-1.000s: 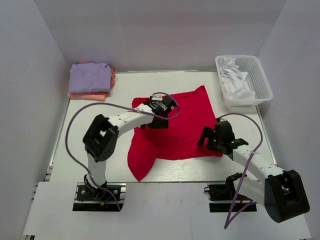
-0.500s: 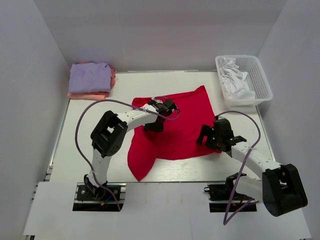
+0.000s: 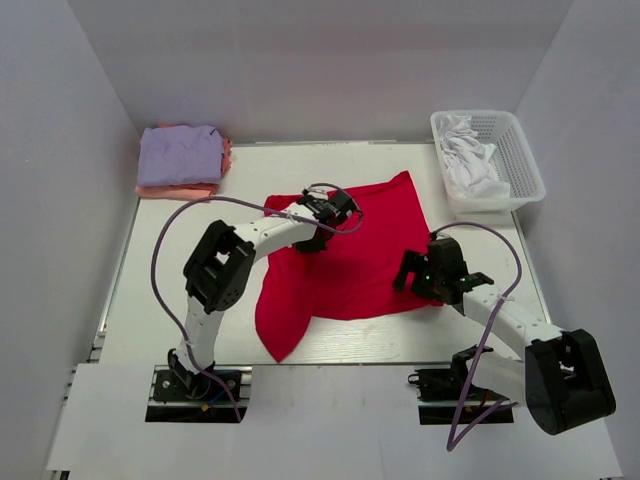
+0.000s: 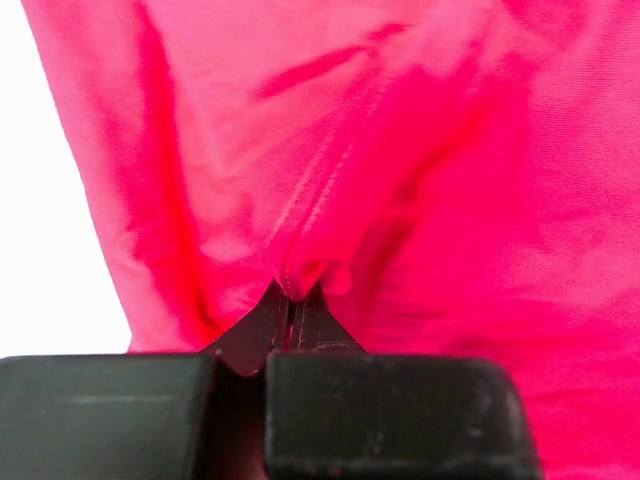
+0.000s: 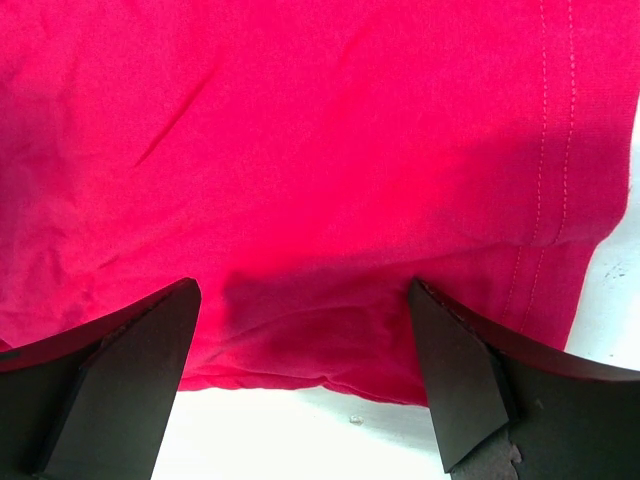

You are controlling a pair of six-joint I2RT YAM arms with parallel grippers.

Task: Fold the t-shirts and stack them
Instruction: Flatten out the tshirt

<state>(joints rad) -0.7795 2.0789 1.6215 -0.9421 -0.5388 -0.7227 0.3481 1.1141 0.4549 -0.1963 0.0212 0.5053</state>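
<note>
Pinching a fold of the large bright red cotton t-shirt (image 3: 370,250) in the left gripper (image 4: 290,300). Holding the right gripper (image 5: 302,295) agape over its edge.

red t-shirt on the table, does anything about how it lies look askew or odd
Yes. The bright red cotton t-shirt lies crooked and rumpled: its near-left corner trails to a point toward the front edge of the white table, and the left gripper, shut, pinches up a ridge of cloth near a seam. No tear shows.
</note>
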